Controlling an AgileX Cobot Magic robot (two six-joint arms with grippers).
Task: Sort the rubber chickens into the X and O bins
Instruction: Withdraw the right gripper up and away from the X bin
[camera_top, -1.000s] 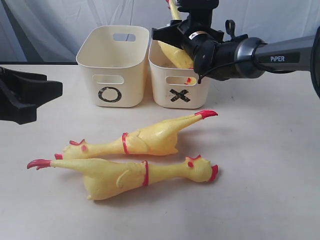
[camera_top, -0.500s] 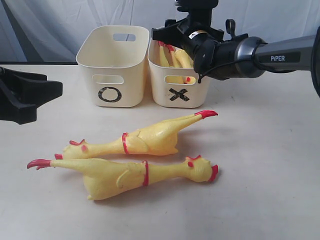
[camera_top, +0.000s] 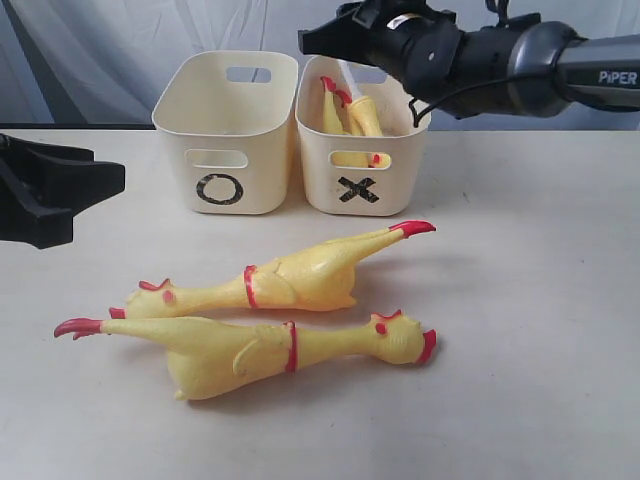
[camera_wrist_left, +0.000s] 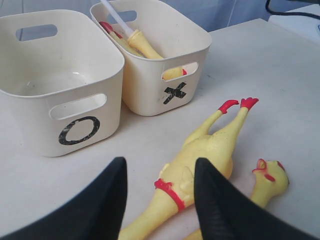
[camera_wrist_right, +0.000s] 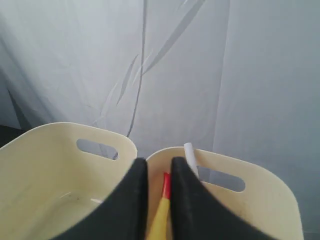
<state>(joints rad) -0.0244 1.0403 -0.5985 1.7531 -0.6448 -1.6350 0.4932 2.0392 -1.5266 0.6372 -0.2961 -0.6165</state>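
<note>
- One of three sorted: dropped a chicken (camera_top: 352, 112) into the X bin (camera_top: 372, 203) within the last second, red feet below the rim.
- Raised the right gripper (camera_wrist_right: 159, 167) clear of that bin since; fingers parted only a crack, holding nothing.
- Still to sort: two chickens (camera_top: 300, 277) (camera_top: 250, 352) side by side on the table (camera_top: 530, 340), O bin (camera_top: 182, 150) seemingly bare.
- Left gripper (camera_wrist_left: 160, 172) partly open, hovering near them.
- Cannot identify the white stick (camera_wrist_left: 116, 17) in the X bin; cannot see most of the binned bird behind the wall.

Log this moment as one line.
X bin: one chicken | O bin: empty | table: two chickens | right gripper: empty, above X bin | left gripper: open
</note>
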